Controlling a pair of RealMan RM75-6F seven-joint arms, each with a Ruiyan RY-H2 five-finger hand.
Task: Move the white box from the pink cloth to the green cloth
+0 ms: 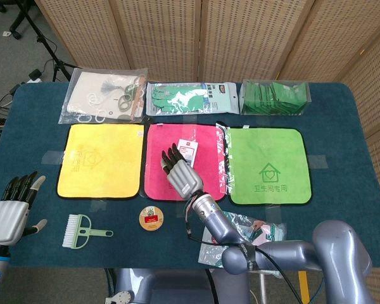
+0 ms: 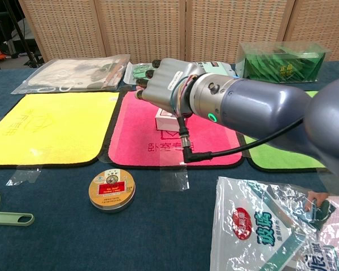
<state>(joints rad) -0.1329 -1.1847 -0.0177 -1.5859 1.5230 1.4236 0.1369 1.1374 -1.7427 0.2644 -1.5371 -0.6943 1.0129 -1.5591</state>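
Note:
The white box lies on the pink cloth, the middle of three cloths. My right hand hovers over that cloth just left of and in front of the box, fingers stretched out and apart, holding nothing. In the chest view the right hand hides most of the box; whether it touches the box I cannot tell. The green cloth lies bare to the right. My left hand hangs with spread fingers at the table's front left corner.
A yellow cloth lies left of the pink one. In front are a round tin, a small green brush and a plastic cleaning-cloth bag. Several bagged items line the far edge.

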